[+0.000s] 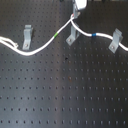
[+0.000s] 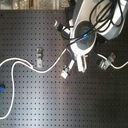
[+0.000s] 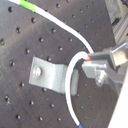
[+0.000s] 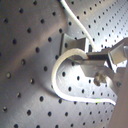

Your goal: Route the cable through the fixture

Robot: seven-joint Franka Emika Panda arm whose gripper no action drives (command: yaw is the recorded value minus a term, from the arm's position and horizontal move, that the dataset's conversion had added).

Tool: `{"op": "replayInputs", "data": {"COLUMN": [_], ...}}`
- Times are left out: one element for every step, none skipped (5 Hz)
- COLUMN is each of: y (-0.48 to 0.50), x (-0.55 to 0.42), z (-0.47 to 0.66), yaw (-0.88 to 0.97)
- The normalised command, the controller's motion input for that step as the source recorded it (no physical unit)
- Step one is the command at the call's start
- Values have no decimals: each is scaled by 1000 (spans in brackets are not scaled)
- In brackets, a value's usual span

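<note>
One black perforated board (image 1: pixel 65 95) filled both exterior views. Above it stood one robot arm (image 2: pixel 95 27), large in the second exterior view, its single gripper (image 1: pixel 78 7) only just inside the top edge of the first exterior view.

One white cable (image 1: pixel 40 48) ran across the board in a long wavy line. It carried one green band (image 1: pixel 57 35) and one blue band (image 1: pixel 95 35).

Three grey clips stood on the board in the first exterior view: one (image 1: pixel 27 36) towards the first exterior view's left, the middle fixture (image 1: pixel 73 34) below the gripper, and one (image 1: pixel 116 40) towards the first exterior view's right. The cable lay against only the right one.

In both wrist views the fingers (image 3: pixel 102 59) were nearly closed, pinching a loop of the cable just beside the fixture (image 3: pixel 50 76).
</note>
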Motion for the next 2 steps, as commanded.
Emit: {"op": "replayInputs", "data": {"y": [110, 61], "x": [-289, -99], "z": [362, 51], "yaw": [-69, -14]}}
